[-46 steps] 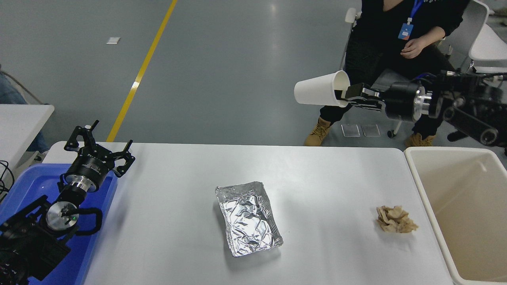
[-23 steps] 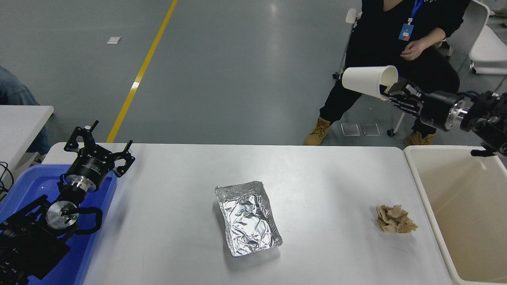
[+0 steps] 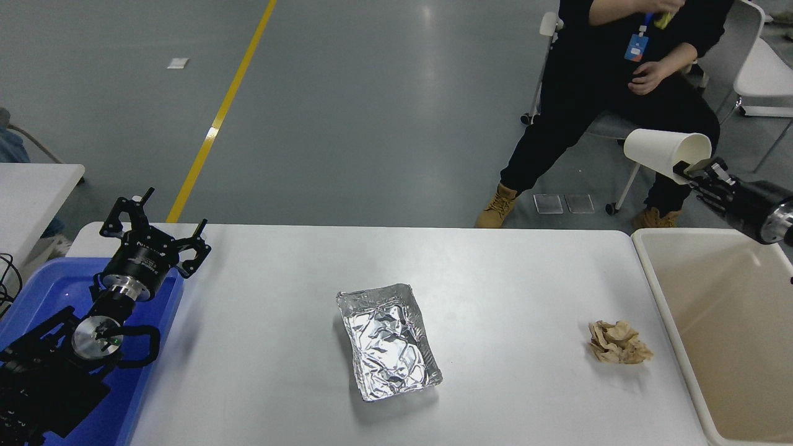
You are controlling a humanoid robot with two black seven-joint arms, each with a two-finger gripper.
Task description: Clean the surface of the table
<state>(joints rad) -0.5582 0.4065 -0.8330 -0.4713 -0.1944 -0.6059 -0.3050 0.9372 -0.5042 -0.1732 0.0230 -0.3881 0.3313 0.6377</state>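
1. Grey workshop floor with a yellow line lies beyond the white worktop (image 3: 508, 279), the surface to be cleared, which runs between a blue bin (image 3: 37, 291) and a cream tub (image 3: 712, 297).
2. Since a second ago the right pincer (image 3: 694, 170) has carried the white paper cup (image 3: 663, 152) sideways, from above the floor well short of the tub to just over the tub's far corner. Its jaws are closed on the cup's rim, the cup tilted, mouth toward the arm.
3. My reading: the cup is nearly at the drop point, so one piece of litter is almost dealt with.
4. Nothing else has shifted: the foil tray (image 3: 389, 341) sits far from the tub, mid-worktop, and the crumpled brown paper (image 3: 619, 342) lies just beside the tub's wall. Both remain to be cleared.
5. The left pincer (image 3: 155, 226) hangs parked over the blue bin's far edge, fingers spread, holding nothing.
6. Hidden: most of the right arm is cut off by the frame edge, the tub's right side too; the seated person (image 3: 619, 80) behind the tub is cropped at the top.
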